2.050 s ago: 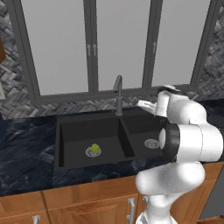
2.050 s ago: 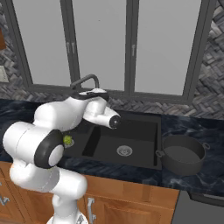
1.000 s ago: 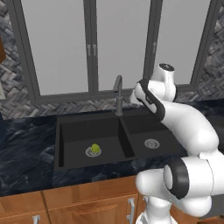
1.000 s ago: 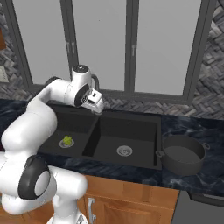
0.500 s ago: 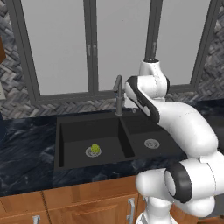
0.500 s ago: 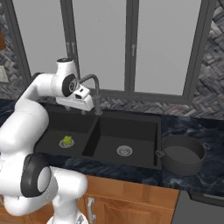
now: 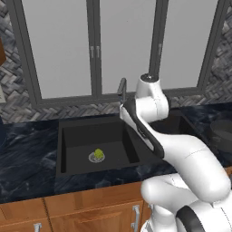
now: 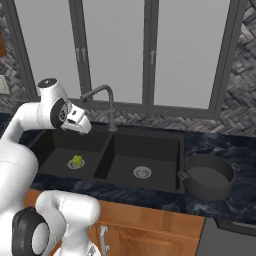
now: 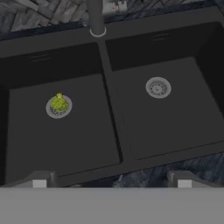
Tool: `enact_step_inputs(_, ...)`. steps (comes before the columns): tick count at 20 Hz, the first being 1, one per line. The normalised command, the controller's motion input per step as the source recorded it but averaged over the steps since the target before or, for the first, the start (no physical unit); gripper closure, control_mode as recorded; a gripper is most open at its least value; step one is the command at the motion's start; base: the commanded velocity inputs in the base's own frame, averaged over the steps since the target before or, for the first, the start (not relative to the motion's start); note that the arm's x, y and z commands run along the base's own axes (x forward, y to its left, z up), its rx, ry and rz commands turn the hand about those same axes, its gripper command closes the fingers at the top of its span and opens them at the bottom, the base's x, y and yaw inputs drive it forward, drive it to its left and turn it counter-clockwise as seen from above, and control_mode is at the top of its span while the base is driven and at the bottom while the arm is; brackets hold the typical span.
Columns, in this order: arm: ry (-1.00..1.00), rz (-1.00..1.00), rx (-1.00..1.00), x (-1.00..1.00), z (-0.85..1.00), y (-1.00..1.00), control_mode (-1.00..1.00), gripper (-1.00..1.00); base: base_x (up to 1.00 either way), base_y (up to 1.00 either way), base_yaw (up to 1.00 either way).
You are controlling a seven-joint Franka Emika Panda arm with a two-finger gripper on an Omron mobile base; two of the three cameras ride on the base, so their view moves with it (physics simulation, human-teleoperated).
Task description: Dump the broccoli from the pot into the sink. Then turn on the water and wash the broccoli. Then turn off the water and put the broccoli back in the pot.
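Observation:
The broccoli [image 9: 59, 102] is a small yellow-green lump lying on the silver drain of the left basin of the black sink [image 9: 111, 118]; it also shows as broccoli [image 7: 98, 154] and broccoli [image 8: 77, 160] from the base. My gripper [image 8: 83, 128] hangs open and empty above the sink, high over its front half, well in front of the faucet [image 8: 107, 106]. In the hand view my gripper [image 9: 111, 181] looks down over both basins. The dark grey pot [image 8: 208, 176] stands upright on the counter to the right of the sink, well away from my gripper.
The faucet [image 9: 96, 17] rises from the sink's back rim at the divider, its spout over the left basin. No water runs. The right basin holds only its drain [image 9: 158, 87]. Dark marble counter [image 8: 225, 150] surrounds the sink; windows stand behind.
The arm has swung left from over the right basin to above the front half of the sink. The jaws stayed open. The broccoli and pot have not moved.

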Motion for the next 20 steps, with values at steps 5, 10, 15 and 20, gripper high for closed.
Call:
enact_step_inputs(5,-0.02,0.01,-0.08,0.22,-0.05,0.60,-1.00,-1.00,0.00,0.00,0.00)
enact_step_inputs(10,0.01,0.01,-0.12,0.28,-0.07,0.58,-1.00,-1.00,0.00,0.00,0.00)
enact_step_inputs(15,0.07,0.01,-0.09,0.38,-0.09,0.46,-1.00,-1.00,0.00,0.00,0.00)
enact_step_inputs(20,0.10,0.02,-0.02,0.41,-0.15,0.29,-1.00,-1.00,0.00,0.00,0.00)
